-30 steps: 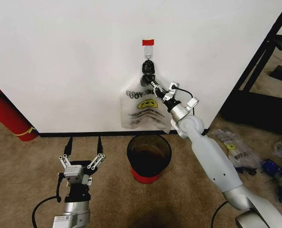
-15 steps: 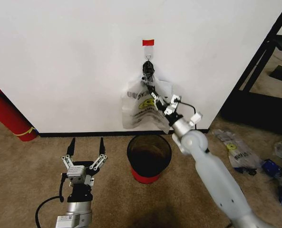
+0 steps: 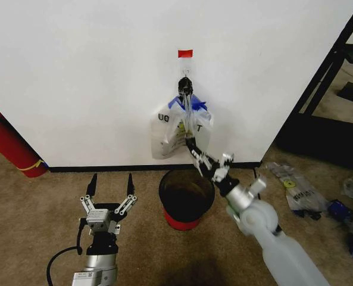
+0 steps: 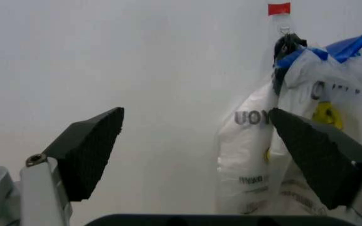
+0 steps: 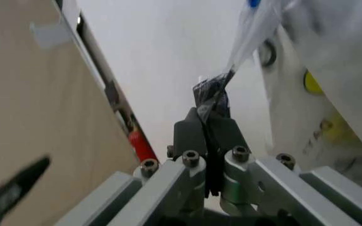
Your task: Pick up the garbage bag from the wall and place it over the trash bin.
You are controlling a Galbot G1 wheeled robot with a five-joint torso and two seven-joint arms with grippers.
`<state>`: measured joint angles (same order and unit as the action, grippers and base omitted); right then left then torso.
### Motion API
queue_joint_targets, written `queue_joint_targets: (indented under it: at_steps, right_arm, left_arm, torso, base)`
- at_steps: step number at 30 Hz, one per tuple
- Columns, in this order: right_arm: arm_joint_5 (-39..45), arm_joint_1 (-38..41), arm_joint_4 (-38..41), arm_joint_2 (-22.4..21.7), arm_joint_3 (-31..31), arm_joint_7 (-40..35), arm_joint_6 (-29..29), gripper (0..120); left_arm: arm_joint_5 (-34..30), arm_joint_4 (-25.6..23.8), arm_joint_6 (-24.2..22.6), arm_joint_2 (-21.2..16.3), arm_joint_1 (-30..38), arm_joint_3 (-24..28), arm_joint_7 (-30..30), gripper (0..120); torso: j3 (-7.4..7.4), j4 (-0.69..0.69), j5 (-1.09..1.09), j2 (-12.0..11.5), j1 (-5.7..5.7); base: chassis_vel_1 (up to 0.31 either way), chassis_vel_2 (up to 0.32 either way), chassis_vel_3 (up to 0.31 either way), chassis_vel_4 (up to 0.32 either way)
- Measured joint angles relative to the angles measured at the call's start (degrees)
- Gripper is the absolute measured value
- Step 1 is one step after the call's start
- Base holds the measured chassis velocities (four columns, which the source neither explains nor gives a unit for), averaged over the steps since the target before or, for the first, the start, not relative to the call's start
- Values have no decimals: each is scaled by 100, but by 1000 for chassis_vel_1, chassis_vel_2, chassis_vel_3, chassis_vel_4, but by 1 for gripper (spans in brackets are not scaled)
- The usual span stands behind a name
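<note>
1. Garbage bag (image 3: pixel 181 128), a thin translucent plastic shopping bag with yellow smiley print and blue patches at its rim, has a stretched strand of film pinched in the right gripper (image 3: pixel 195 150), whose fingers are closed tight on it.
2. The bag hangs above that gripper, its top caught on the small metal hook (image 3: pixel 185 76) on the plain white wall (image 3: pixel 75 71).
3. It looks light, limp and slippery; the bunched rim seems the safest hold.
4. The round black trash bin (image 3: pixel 187 196) stands below the bag.
5. The left gripper (image 3: pixel 110 183) hovers beside the bin, fingers spread wide and empty.
</note>
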<state>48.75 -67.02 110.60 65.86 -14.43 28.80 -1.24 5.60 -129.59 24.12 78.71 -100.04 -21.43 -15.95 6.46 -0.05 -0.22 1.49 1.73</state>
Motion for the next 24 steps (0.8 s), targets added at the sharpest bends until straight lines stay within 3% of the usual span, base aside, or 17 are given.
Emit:
queue_joint_targets:
  at_steps: [3,11,24]
  right_arm:
    - [-560,-517,176,-49,-252,287,-187,0]
    - [-1118,-1380,454,-78,-678,408,-567,0]
    - [-2259,-2193,613,-18,-845,474,-1318,0]
  left_arm:
    - [-18,-26,18,-37,-7,9,-8,90]
    - [-156,-50,27,-174,29,21,-15,90]
    - [-218,-67,31,-246,69,105,-20,90]
  torso:
    - [0,-1,0,0,0]
    - [0,0,0,0,0]
    - [0,0,0,0,0]
  base:
    - [0,0,0,0]
    - [0,0,0,0]
    - [0,0,0,0]
